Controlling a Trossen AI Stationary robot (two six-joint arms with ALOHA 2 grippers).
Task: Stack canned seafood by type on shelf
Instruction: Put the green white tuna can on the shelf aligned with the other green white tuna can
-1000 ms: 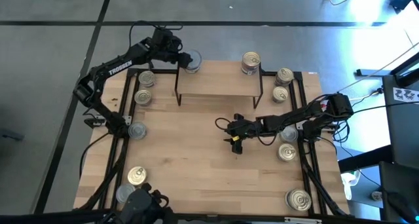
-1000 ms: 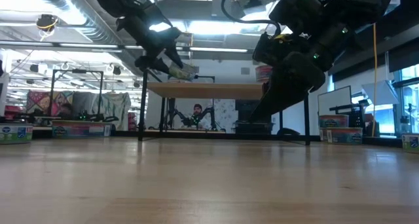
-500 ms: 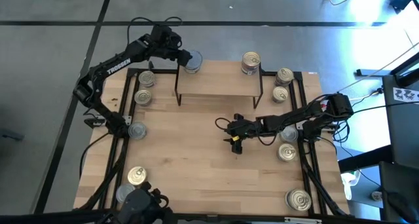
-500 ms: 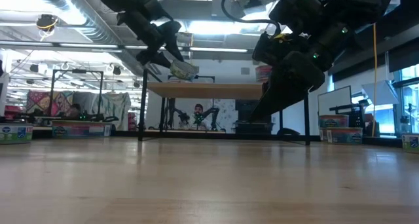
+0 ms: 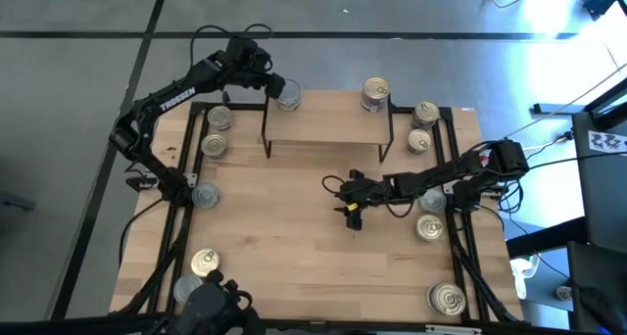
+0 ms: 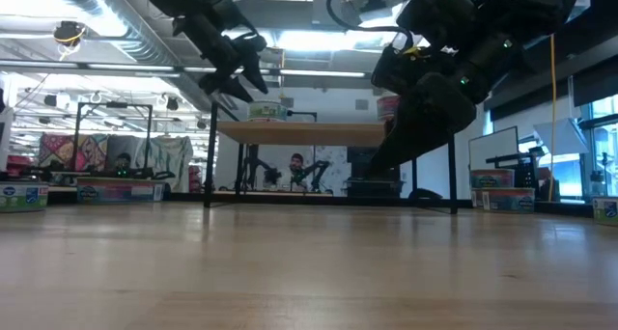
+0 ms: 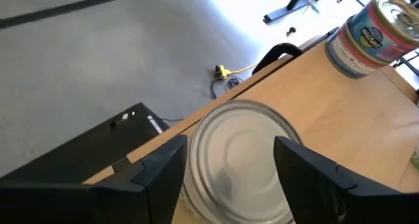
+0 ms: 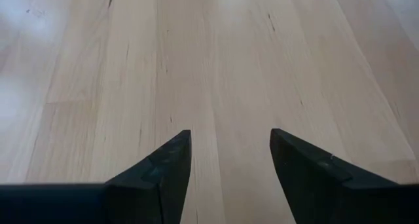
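Near the worktop's middle, the right pincer (image 5: 354, 215) is waiting with fingers parted and empty. Farther off, the left pincer (image 5: 276, 90) is open over a silver-lidded can (image 5: 288, 94) at the shelf's (image 5: 328, 127) left far corner, probably starting that type's stack.

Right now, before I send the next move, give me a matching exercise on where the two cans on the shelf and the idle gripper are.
Things:
1. silver-lidded can
2. gold-lidded can
3. right gripper

Places or states:
A. open and empty, over bare tabletop in front of the shelf
B. on the shelf's rear left corner in the high view, with the left gripper at it
C. on the shelf's rear right corner in the high view

Pairs: 1-B, 2-C, 3-A
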